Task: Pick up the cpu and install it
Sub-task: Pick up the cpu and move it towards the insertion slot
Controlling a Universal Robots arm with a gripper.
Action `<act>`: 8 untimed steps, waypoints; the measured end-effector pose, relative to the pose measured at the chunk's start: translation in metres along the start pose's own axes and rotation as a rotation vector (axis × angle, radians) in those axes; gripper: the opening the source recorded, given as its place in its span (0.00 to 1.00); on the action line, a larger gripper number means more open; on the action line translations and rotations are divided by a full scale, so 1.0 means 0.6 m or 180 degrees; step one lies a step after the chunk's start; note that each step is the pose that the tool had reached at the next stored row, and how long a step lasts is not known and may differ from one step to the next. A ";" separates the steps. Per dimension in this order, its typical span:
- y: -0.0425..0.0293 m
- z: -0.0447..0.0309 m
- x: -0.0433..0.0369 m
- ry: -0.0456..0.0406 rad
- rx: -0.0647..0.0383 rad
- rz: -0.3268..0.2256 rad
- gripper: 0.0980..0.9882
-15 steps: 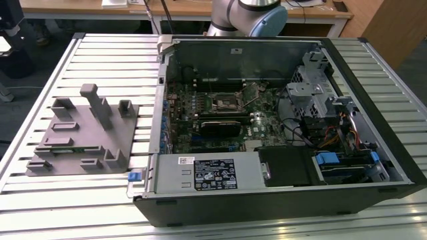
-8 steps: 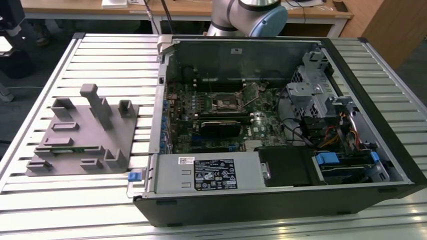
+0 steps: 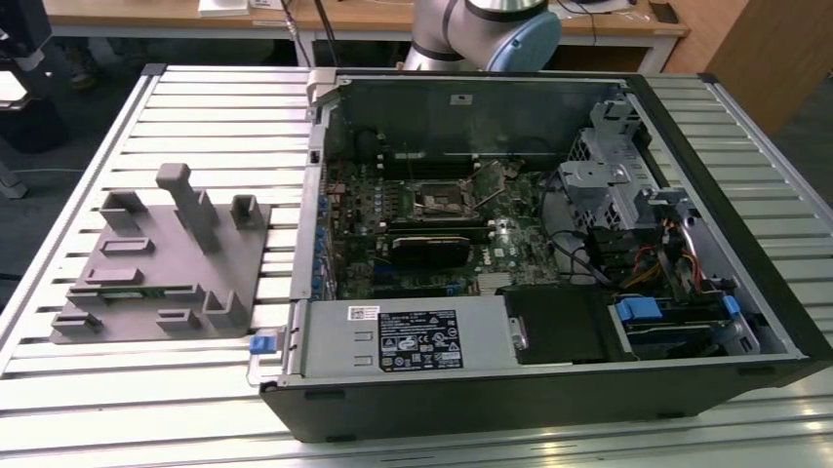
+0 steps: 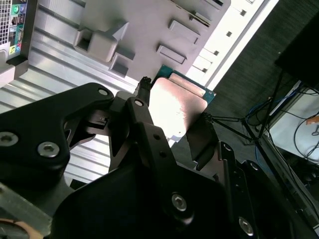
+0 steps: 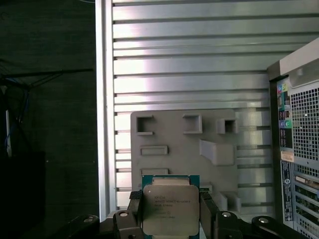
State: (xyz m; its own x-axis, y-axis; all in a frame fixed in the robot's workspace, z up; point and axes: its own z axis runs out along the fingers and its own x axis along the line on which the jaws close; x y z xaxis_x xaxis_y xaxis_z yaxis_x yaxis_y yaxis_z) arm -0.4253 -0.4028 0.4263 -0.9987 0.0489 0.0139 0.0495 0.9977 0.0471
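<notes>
Evidently the hand [image 5: 171, 216] clamps the cpu [image 5: 169, 206], low in the first wrist view (pickup done); the motherboard socket [image 3: 439, 200], centre of the exterior view, looks empty.

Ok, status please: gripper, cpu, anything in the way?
Gripper shut on cpu. Held clear of grey tray. Computer case beside tray; nothing seen blocking.

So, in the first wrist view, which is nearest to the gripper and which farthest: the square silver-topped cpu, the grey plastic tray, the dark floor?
1. Square silver-topped cpu: held between the gripper's fingers.
2. Grey plastic tray: beneath the gripper.
3. Dark floor: beyond the slatted metal table's edge, lower.
</notes>
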 end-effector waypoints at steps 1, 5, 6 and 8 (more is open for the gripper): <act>0.000 0.000 0.000 0.0000 0.0000 0.0000 0.50; 0.000 0.000 -0.004 0.0000 0.0000 0.0000 0.50; 0.000 0.000 -0.005 0.0000 0.0000 0.0000 0.50; 0.000 0.000 -0.009 0.0000 0.0000 0.0000 0.50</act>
State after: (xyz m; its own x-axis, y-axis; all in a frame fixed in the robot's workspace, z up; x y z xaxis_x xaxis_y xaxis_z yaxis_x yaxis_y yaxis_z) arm -0.4199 -0.4028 0.4262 -0.9987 0.0489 0.0140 0.0495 0.9977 0.0471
